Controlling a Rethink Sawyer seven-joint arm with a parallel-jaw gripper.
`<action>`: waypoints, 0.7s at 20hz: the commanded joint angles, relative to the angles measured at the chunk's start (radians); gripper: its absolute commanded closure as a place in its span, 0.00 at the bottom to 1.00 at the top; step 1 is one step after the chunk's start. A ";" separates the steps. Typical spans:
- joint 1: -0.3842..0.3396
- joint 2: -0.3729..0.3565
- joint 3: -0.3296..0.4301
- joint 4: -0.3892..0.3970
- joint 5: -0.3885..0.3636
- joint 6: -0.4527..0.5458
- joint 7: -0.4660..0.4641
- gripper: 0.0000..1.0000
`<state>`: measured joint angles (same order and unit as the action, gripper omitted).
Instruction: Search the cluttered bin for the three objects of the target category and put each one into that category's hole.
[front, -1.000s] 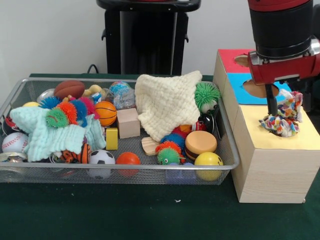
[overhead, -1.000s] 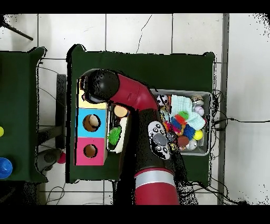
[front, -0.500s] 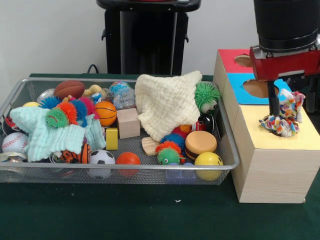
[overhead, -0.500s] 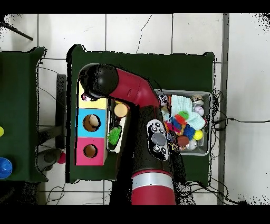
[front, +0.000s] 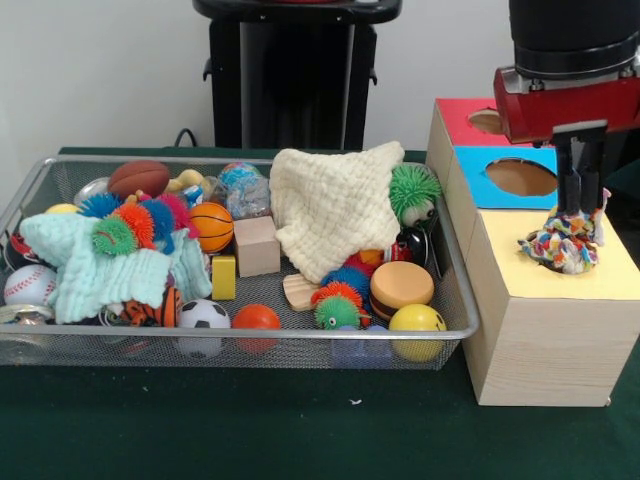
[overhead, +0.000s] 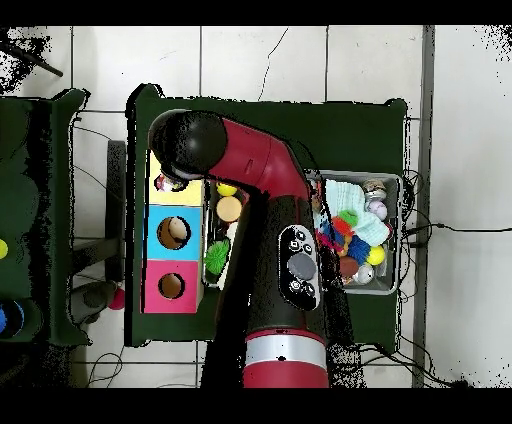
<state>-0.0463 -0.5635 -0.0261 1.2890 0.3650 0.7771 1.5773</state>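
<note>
While my tool (front: 580, 200) hangs over the yellow box (front: 560, 300), its two fingers point down, close together, just above a colorful cloth (front: 562, 243). I cannot tell if they touch the cloth. The cloth sits bunched up on top of the yellow box. Behind that box are a blue box (front: 500, 180) and a red box (front: 462, 115), each with a round hole. The bin (front: 240, 338) rests on the green surface (front: 250, 420) beside the boxes. It is full of balls, fuzzy toys, blocks and two soft cloths.
</note>
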 joint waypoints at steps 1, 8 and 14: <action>0.002 0.045 -0.011 0.001 -0.033 0.086 0.225 1.00; 0.005 0.046 -0.005 0.011 -0.021 0.087 0.224 1.00; 0.003 0.035 0.007 0.063 -0.005 0.088 0.225 1.00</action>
<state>-0.0415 -0.5591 -0.0421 1.2762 0.3621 0.7773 1.5773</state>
